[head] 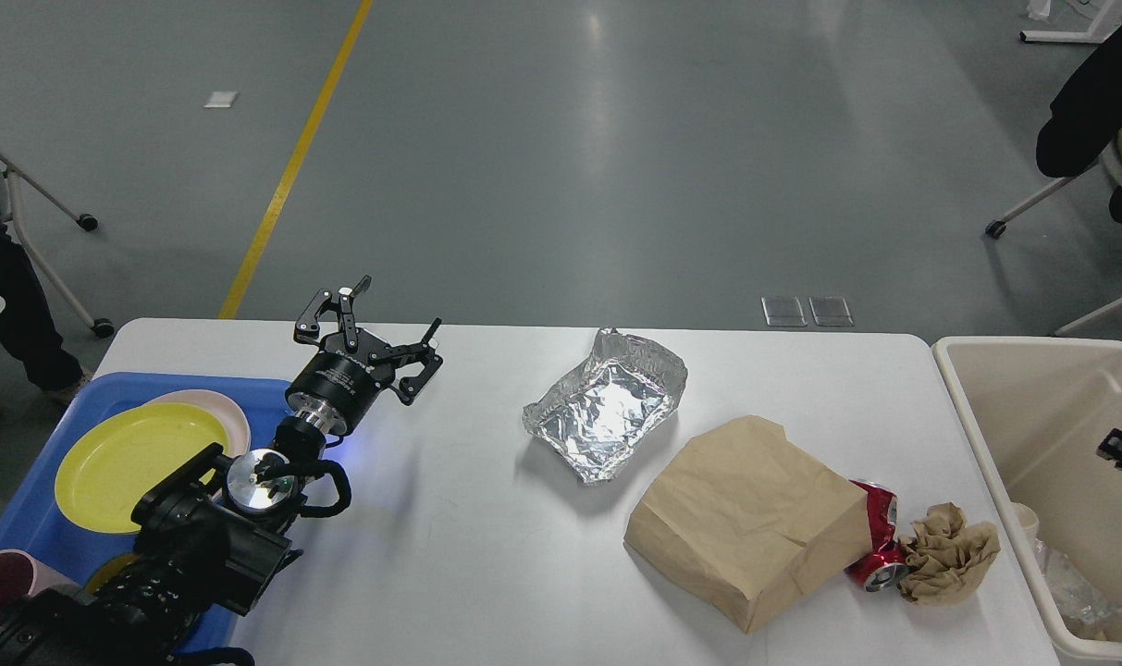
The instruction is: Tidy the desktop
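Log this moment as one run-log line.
left gripper: open, empty, above desktop beside blue tray | right gripper: over beige bin, state unclear | remaining: foil tray, paper bag, crushed red can, crumpled paper

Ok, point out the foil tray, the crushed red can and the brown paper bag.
foil tray (pixel 607 412), head view, on its shiny flat bottom.
crushed red can (pixel 877 546), head view, on its dented red side.
brown paper bag (pixel 745 518), head view, on the middle of its upper face.
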